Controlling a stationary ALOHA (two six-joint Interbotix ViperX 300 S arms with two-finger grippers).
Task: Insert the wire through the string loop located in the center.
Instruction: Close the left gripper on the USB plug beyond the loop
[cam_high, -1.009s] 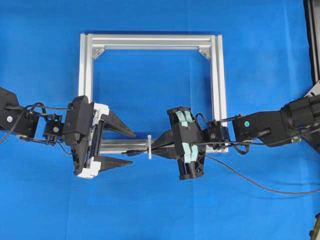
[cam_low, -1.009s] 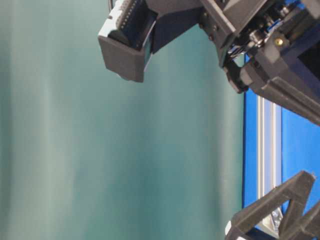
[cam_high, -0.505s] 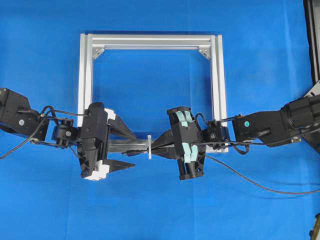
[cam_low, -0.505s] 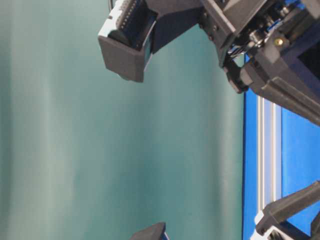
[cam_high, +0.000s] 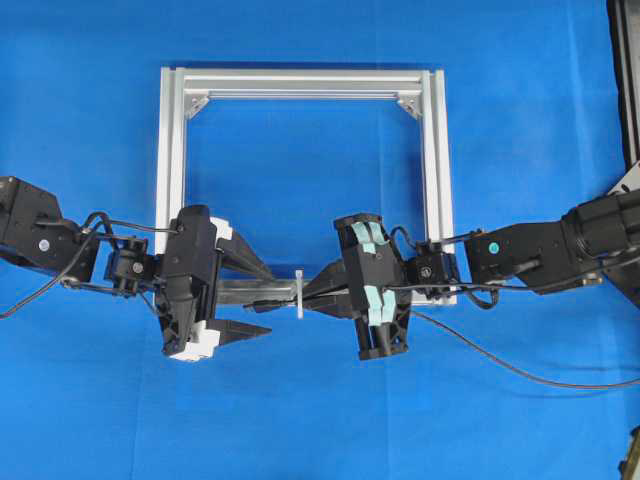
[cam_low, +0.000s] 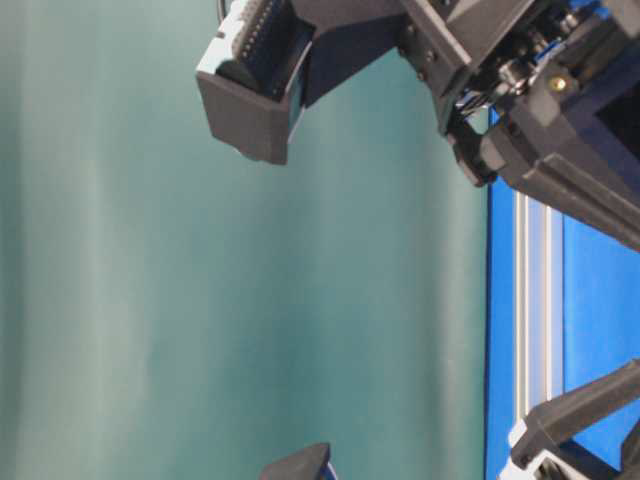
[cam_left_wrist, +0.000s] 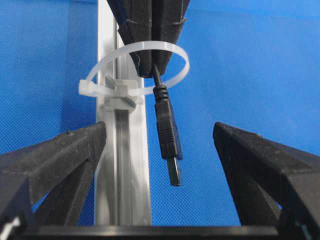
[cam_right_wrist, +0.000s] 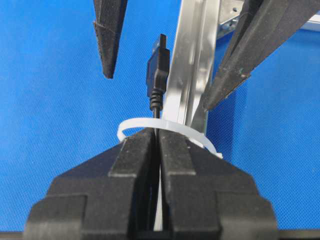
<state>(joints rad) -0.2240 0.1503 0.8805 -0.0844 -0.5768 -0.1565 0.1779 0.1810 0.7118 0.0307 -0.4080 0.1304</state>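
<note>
Now the right gripper (cam_right_wrist: 156, 137) is clamped on the wire (cam_left_wrist: 167, 131), its plug poking through the loop (cam_left_wrist: 135, 70) on the frame (cam_high: 430, 180) bar, while at nine o'clock the left gripper (cam_high: 255, 300) gapes wide around it.
</note>
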